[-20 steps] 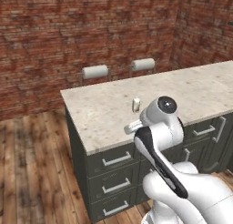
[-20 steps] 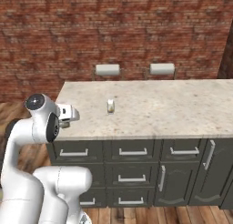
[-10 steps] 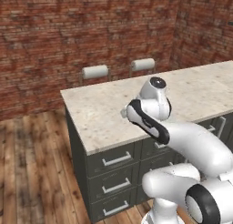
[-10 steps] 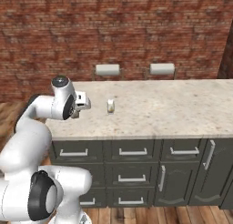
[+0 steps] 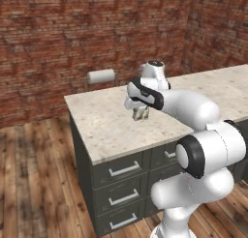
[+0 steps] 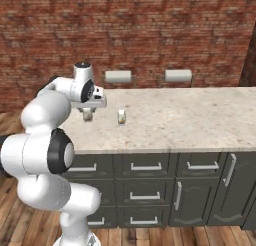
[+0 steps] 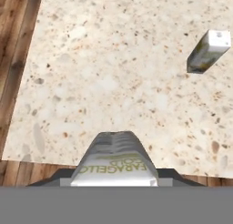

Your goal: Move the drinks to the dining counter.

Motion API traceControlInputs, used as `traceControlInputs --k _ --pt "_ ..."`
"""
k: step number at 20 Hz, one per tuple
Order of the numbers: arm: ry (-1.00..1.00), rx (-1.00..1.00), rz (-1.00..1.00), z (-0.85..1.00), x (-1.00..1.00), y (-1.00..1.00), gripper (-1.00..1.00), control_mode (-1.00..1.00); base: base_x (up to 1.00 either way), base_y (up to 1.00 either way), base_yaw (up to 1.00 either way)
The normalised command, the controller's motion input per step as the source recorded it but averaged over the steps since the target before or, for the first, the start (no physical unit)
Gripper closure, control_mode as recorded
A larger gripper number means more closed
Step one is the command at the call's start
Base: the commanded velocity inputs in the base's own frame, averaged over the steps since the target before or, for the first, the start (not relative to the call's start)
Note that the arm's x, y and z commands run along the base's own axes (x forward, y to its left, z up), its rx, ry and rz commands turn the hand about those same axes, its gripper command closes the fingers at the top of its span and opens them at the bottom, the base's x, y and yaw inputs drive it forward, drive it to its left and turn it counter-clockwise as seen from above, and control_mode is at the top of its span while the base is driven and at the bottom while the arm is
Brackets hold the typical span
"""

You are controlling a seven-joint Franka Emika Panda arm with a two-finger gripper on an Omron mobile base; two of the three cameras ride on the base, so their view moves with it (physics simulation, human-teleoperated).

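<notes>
Item: my arm, swung in the last second from beside the base to over the dining counter (image 5: 111,130). Meaning: second delivery is at the drop-off stage.

Item: box in hand (image 7: 116,161). Clenched between my fingers (image 6: 88,115), hanging just above the stone.

Item: placed box (image 6: 121,116). Upright on the counter, near my fingers, apart.

— How is the scene lit?
— Even, soft light is seen throughout; no glare is found on the dining counter (image 5: 104,121).
— Shadows? Sharpness?
— Only faint shadows are cast. Rendered edges are kept fairly sharp, with slight pixelation.
</notes>
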Motion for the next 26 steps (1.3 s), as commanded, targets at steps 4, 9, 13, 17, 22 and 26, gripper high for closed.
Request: traceControlInputs --k 4,9,13,17,22,26 --pt "0.0 0.0 0.0 -0.32 0.0 0.0 1.0 -1.0 0.0 0.0 0.0" --pt "0.0 -0.02 0.0 -0.35 0.0 0.03 1.0 -1.0 0.0 0.0 0.0" --pt "0.0 -0.04 0.0 -0.35 0.09 0.03 1.0 -1.0 0.0 0.0 0.0" --pt "0.0 -0.07 0.0 -0.33 0.21 0.01 1.0 -1.0 0.0 0.0 0.0" --pt "0.0 -0.06 0.0 -0.33 0.32 0.0 1.0 -1.0 0.0 0.0 0.0" --pt "0.0 -0.01 0.0 -0.21 0.41 0.0 1.0 -1.0 0.0 0.0 0.0"
